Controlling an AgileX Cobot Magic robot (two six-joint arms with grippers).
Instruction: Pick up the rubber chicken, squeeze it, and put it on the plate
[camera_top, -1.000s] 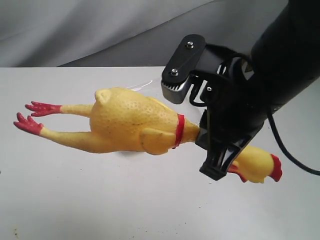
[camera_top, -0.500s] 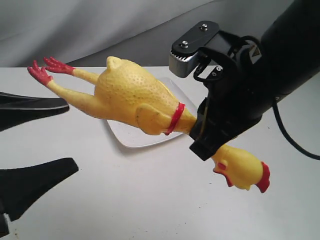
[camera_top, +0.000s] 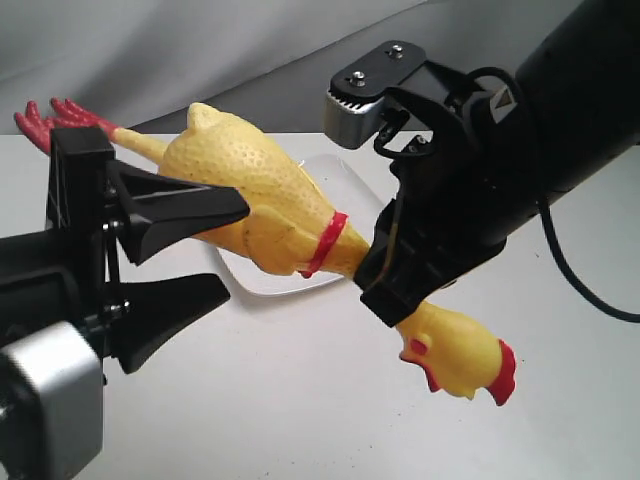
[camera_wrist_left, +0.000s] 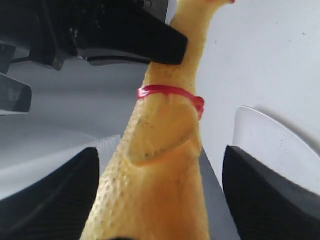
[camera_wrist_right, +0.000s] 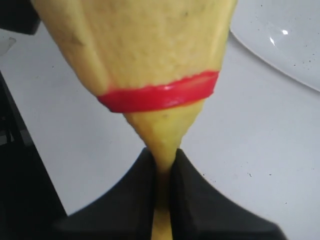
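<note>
The yellow rubber chicken (camera_top: 250, 190) hangs in the air, tilted, with its red feet up at the far left and its head low at the right. My right gripper (camera_top: 375, 275) is shut on its thin neck just past the red collar; the right wrist view shows the gripper (camera_wrist_right: 162, 162) pinching the neck flat. My left gripper (camera_top: 235, 250) is open and straddles the plump body (camera_wrist_left: 160, 165), with a gap showing on each side. The white plate (camera_top: 265, 278) lies on the table under the chicken, mostly hidden by it.
The white table (camera_top: 300, 400) stretches to the front. A grey cloth backdrop (camera_top: 200, 60) hangs behind it. The plate's rim also shows in the left wrist view (camera_wrist_left: 270, 140) and the right wrist view (camera_wrist_right: 280, 45).
My left gripper has come in from the left, and its open fingers now sit around the body. The right arm has tipped the chicken further, feet higher and head lower.
</note>
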